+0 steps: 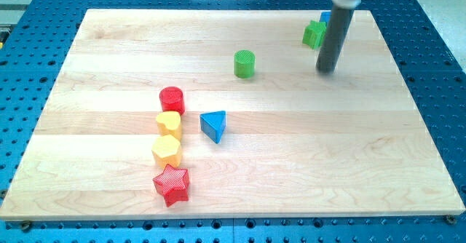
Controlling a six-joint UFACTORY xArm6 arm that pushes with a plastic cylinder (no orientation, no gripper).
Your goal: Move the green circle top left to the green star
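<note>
Blocks number eight on a pale wooden board, which sits on a blue perforated table. Counted by colour: two red, two yellow, two green that show clearly, and two blue, one of which is mostly hidden.

At the view's left, a column of four runs from the middle toward the view's bottom: a red cylinder at the head, a yellow heart-like block touching it below, a yellow hexagon-like block next, and a red star lowest. Just to the right of the yellow pair lies a blue triangle, apart from them.

Further right and nearer the view's top stands the green circle, alone, well apart from every other block. It lies to the left of and slightly below the green star, which is near the board's top right. A blue block, shape unclear, peeks out behind the star, touching or just beside it.

There is no hand or gripper here: the arm ends in a dark upright rod. My tip rests on the board just right of and below the green star, holding nothing, touching no block, well to the right of the green circle.
</note>
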